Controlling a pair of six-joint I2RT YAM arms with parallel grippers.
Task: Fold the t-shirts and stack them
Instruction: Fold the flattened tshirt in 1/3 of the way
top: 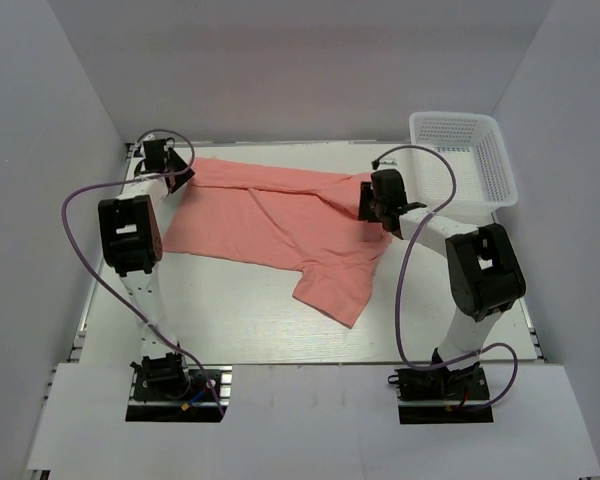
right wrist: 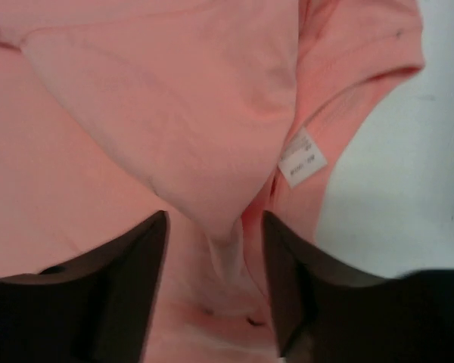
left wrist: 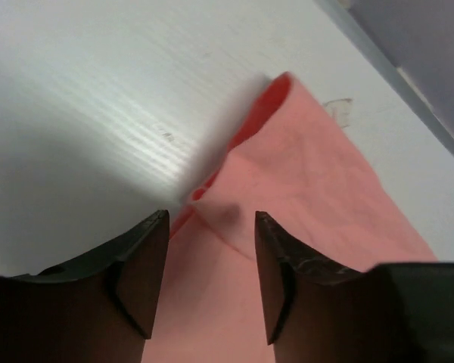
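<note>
One salmon-pink t-shirt (top: 280, 225) lies spread over the far half of the table (top: 230, 320) in the top view. Its long far edge runs from the far left corner toward the right, and one flap reaches nearest the arms at middle right. The strip of table between the cloth and the arm bases is bare, and so is a band along the left edge.

The left gripper (top: 176, 166) sits at the shirt's far left corner, close to both the left wall and the back wall. The right gripper (top: 372, 205) is over the shirt's right part, where the cloth is bunched. A white mesh basket (top: 500, 175) stands in the far right corner, near the right wrist and apart from the shirt. A purple cable (top: 400, 300) loops out beside the right arm.

In the left wrist view the left gripper (left wrist: 212, 219) is released, its fingers standing apart. A folded corner of the shirt (left wrist: 310, 181) lies on the table just ahead of the gap, and neither finger pinches it. Bare white table (left wrist: 98, 113) fills the left. The table's edge and the grey wall run close past the cloth at upper right.

In the right wrist view the right gripper (right wrist: 214, 219) is also unclenched. A raised ridge of the shirt (right wrist: 136, 98) runs into the gap between the fingers. Whether it touches either pad I cannot tell. A small white label (right wrist: 301, 159) sits at a seam just right of the ridge. Bare table (right wrist: 408, 174) shows at the right, past a hemmed edge.
</note>
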